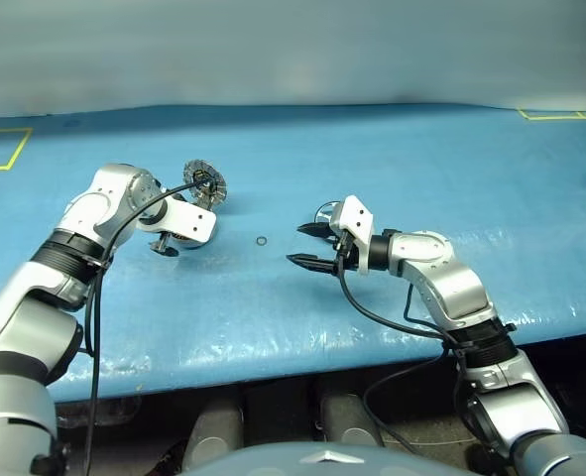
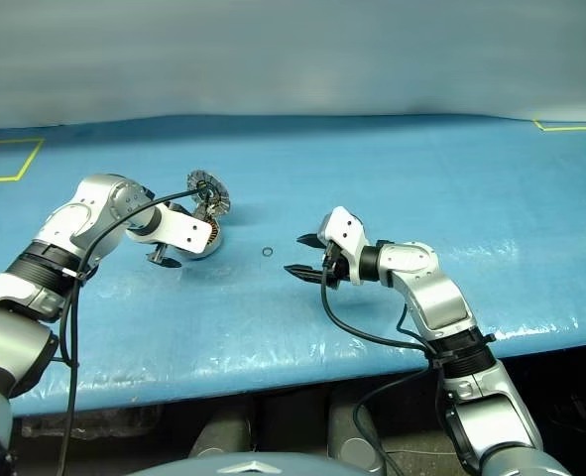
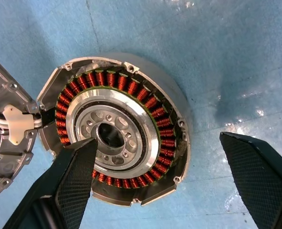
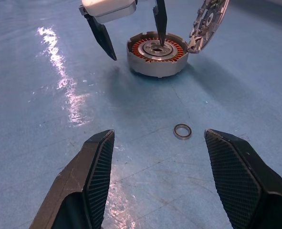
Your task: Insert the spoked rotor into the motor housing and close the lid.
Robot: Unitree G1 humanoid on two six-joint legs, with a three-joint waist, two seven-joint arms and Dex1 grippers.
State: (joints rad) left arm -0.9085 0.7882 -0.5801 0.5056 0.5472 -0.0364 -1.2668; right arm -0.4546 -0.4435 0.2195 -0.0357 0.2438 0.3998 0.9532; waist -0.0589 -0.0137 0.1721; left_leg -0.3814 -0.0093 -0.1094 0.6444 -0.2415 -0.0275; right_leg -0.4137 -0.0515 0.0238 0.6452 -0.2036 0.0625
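Note:
The motor housing [image 3: 126, 78], a grey disc with copper windings around a silver centre, lies on the blue table. Its lid [image 1: 205, 183] stands open, hinged at the far side. My left gripper [image 4: 137, 51] hangs open over the housing, one finger above the centre hole and the other outside the rim. My right gripper [image 1: 299, 245] is open and empty, low over the table to the right. A shiny silver rim [image 1: 323, 210] shows just behind its white body, probably the spoked rotor, mostly hidden.
A tiny black ring [image 4: 182, 131] lies on the table between the two grippers. Yellow tape marks [image 1: 5, 149] sit at the far corners. The table's front edge [image 1: 273, 362] runs close below both arms.

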